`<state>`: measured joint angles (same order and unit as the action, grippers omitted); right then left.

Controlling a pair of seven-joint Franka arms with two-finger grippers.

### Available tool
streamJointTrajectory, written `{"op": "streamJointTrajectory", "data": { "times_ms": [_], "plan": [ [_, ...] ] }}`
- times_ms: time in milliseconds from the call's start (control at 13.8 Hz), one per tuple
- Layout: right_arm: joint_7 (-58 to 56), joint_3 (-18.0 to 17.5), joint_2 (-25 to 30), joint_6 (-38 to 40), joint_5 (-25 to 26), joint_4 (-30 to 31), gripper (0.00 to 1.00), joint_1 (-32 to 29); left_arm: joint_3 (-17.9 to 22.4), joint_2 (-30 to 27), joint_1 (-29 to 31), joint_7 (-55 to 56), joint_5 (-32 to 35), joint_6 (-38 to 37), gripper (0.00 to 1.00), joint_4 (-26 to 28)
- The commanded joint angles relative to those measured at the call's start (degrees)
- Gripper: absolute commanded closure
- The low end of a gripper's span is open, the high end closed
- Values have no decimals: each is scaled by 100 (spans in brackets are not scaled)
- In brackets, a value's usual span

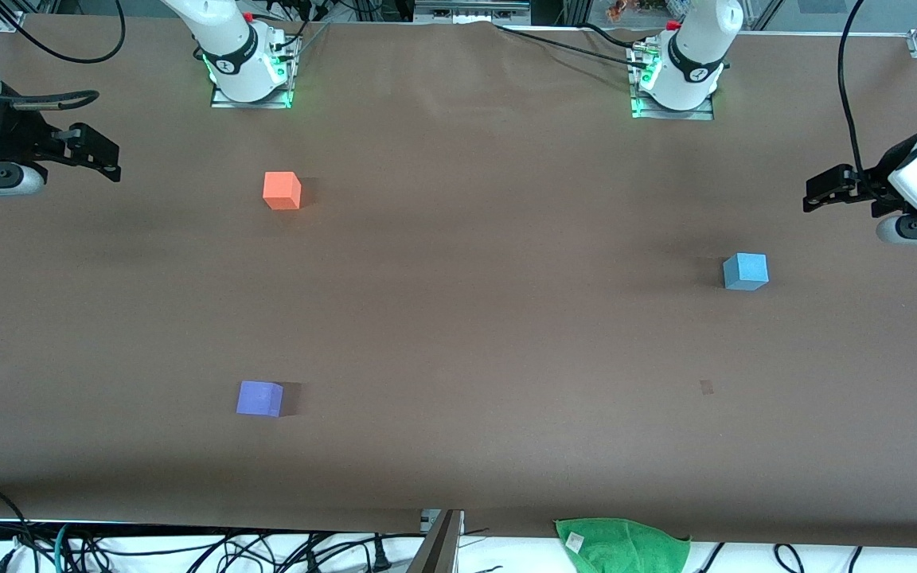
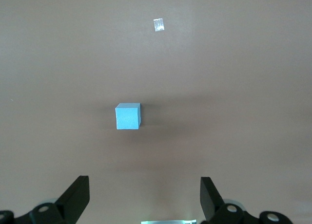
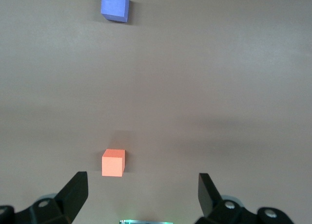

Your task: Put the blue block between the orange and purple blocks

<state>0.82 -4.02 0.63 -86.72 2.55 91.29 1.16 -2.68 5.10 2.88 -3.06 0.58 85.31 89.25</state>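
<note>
Both grippers hang spread wide and hold nothing: the left gripper near the blue block, the right gripper at its own table end. Bare brown table separates the blue block from the orange block and the purple block; a green cloth lies at the table's near edge.

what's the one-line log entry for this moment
blue block untouched | orange, purple apart | left pincer open | right pincer open, waiting

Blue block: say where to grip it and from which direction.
Probably grip the blue block across two opposite upright faces, coming straight down from above. It sits flat and alone on the table, its sides all free. The open left tool is the closer one.
</note>
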Motion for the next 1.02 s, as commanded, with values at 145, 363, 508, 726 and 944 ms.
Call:
{"op": "streamJointTrajectory", "data": {
  "times_ms": [145, 363, 508, 726, 944],
  "plan": [
    [-100, -47, 43, -12, 44, -6, 0, -63, -4, 123, 2, -2, -41, -173, 0, -241],
    [-100, -55, 43, -12, 44, -6, 0, -63, 22, 131, 45, -37, 20, -147, 0, -101],
    [-100, -55, 43, -12, 44, -6, 0, -63, 13, 158, 124, -46, 554, 98, 0, 442],
    [-100, -47, 43, -12, 44, -6, 0, -63, 13, 237, 133, -46, 627, 940, 0, 1310],
    [-100, -47, 43, -12, 44, -6, 0, -63, 13, 237, 212, -89, 636, 2416, 0, 2559]
  ]
}}
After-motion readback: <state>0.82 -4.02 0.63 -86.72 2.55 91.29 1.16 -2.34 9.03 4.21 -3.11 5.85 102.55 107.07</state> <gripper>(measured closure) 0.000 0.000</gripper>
